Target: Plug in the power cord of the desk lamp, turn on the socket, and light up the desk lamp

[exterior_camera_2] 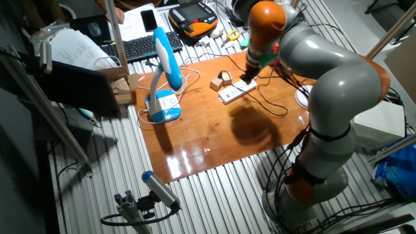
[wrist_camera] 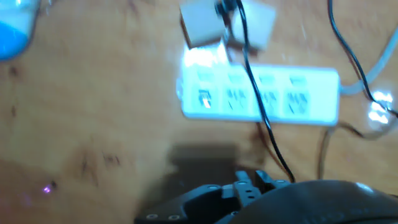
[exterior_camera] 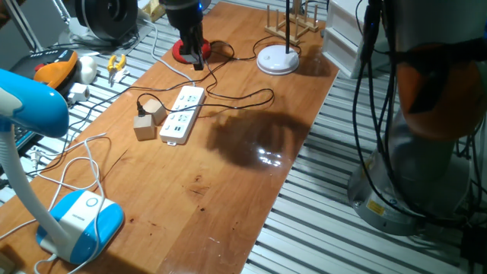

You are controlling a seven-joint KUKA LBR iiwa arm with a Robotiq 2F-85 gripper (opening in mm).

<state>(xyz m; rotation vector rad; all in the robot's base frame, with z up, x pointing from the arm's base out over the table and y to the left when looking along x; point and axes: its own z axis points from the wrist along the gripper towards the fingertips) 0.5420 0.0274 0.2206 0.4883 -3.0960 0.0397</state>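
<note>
The plugging-in step is judged under way: the power cord (wrist_camera: 258, 93) is draped across the socket (exterior_camera: 183, 113) lying mid-table (exterior_camera: 228, 190), and next its plug must be seated in an outlet by the claw (exterior_camera: 195, 55), which is nearly closed.

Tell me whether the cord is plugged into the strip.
No. The power cord lies across the socket; its plug is at the wooden blocks beside it.
</note>
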